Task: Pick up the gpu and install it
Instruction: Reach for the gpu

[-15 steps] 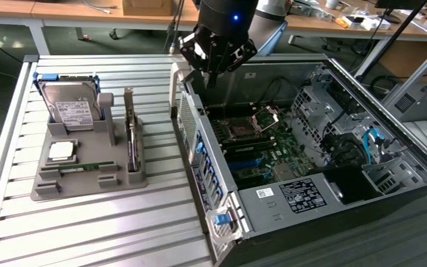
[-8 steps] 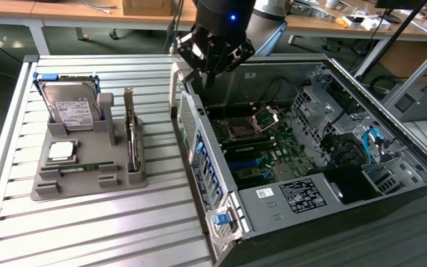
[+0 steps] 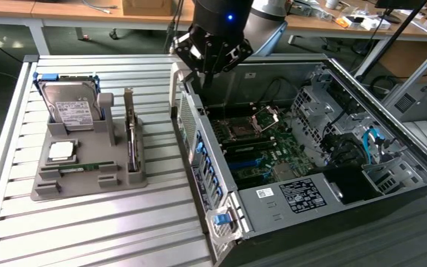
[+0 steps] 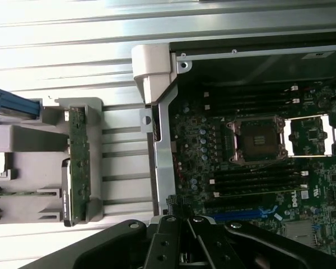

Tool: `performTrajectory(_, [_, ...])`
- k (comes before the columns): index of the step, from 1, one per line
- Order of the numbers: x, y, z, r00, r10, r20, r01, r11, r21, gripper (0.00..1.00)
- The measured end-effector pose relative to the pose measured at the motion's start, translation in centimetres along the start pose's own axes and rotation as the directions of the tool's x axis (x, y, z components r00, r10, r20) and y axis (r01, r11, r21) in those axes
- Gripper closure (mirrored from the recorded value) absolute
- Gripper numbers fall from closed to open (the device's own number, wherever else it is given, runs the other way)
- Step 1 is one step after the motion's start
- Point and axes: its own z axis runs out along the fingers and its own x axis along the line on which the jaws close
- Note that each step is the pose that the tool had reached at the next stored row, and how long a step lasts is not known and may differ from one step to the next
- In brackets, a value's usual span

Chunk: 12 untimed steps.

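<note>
Above the wall of the open computer case [image 3: 193, 130], the pincer [image 3: 198, 77] hangs shut and empty. The gpu [image 3: 132, 140] stands on edge in the grey holder [image 3: 87, 186], on the exterior view's left of the pincer, untouched. The pick-up seems not yet begun, and a grasp would need the jaws parted over its thin edge.

Pale grey plastic holder tray [image 3: 76, 190], silver boxy hard drive [image 3: 71, 108] wears a white label, slim memory stick [image 3: 84, 166] is green, thin gpu card [image 3: 133, 142] looks dark.
</note>
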Motion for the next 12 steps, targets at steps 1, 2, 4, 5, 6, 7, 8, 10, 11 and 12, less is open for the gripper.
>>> performTrajectory(1, [0.05, 0.00, 0.00, 1.0000, 0.000, 0.0000, 0.000, 1.0000, 0.0000, 0.89])
performTrajectory(2, [0.08, -0.01, 0.00, 1.0000, 0.000, 0.0000, 0.000, 1.0000, -0.0001, 0.89])
performTrajectory(4, [0.15, -0.01, -0.01, 1.0000, 0.000, -0.0001, 0.000, 1.0000, 0.0004, 0.89])
performTrajectory(5, [0.18, -0.01, -0.01, 1.0000, 0.000, 0.0001, 0.000, 1.0000, 0.0017, 0.89])
performTrajectory(6, [0.20, -0.02, -0.01, 1.0000, 0.000, 0.0002, 0.000, 1.0000, 0.0035, 0.89])
performTrajectory(7, [0.21, -0.02, -0.01, 1.0000, 0.000, 0.0007, 0.000, 0.9999, 0.0115, 0.89])
performTrajectory(8, [0.21, -0.02, 0.00, 1.0000, -0.001, 0.0022, 0.001, 0.9996, 0.0275, 0.89])
performTrajectory(10, [0.22, -0.02, -0.01, 1.0000, -0.002, 0.0047, 0.002, 0.9981, 0.0623, 0.89])
performTrajectory(11, [0.22, -0.02, 0.00, 1.0000, -0.002, 0.0055, 0.002, 0.9973, 0.0729, 0.89])
performTrajectory(12, [0.22, -0.02, 0.00, 1.0000, -0.003, 0.0065, 0.002, 0.9963, 0.0860, 0.89])
